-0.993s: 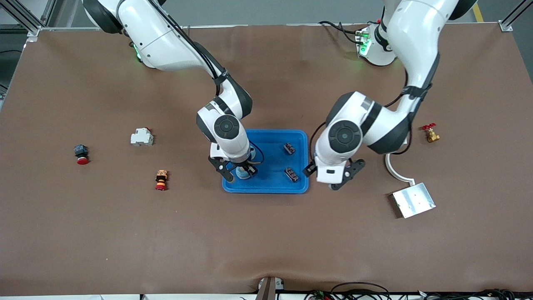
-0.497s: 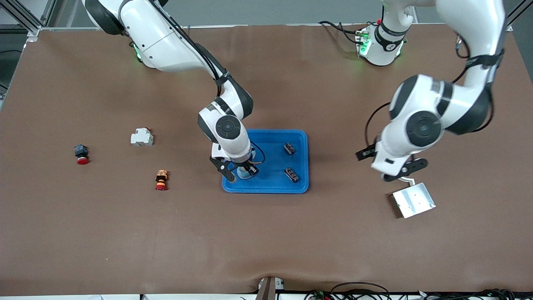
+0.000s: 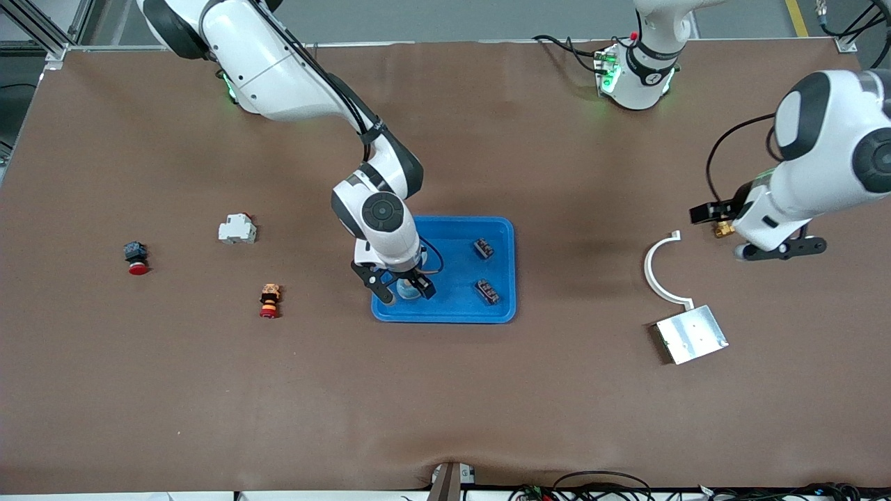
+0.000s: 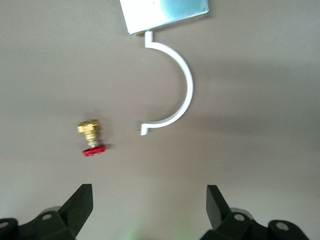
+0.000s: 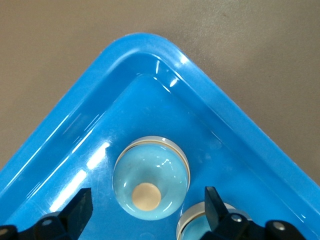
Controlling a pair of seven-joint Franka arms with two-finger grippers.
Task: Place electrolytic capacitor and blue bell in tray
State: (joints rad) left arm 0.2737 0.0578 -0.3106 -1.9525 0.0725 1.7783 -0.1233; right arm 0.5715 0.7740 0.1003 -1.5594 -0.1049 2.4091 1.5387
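Note:
The blue tray [image 3: 456, 309] lies mid-table. A light blue bell [image 5: 151, 185] sits in its corner toward the right arm's end, nearest the front camera, and also shows in the front view [image 3: 407, 293]. A second round pale-blue part [image 5: 197, 222] sits beside it. My right gripper [image 5: 147, 212] is open just above the bell [image 3: 404, 288], one finger on each side, not touching it. Two small dark parts [image 3: 484, 248] [image 3: 487, 291] lie in the tray; I cannot tell whether either is the capacitor. My left gripper [image 4: 149, 205] is open and empty, over the bare table by a brass valve [image 3: 755, 231].
The brass valve with a red handle [image 4: 90, 137], a white curved clip [image 3: 658, 268] and a silver plate [image 3: 692, 334] lie toward the left arm's end. A white block [image 3: 237, 228], a red push button [image 3: 136, 259] and an orange-red button [image 3: 269, 300] lie toward the right arm's end.
My left arm has swung away from the tray's edge to its own end of the table, uncovering the white clip. My right gripper has stayed at the bell.

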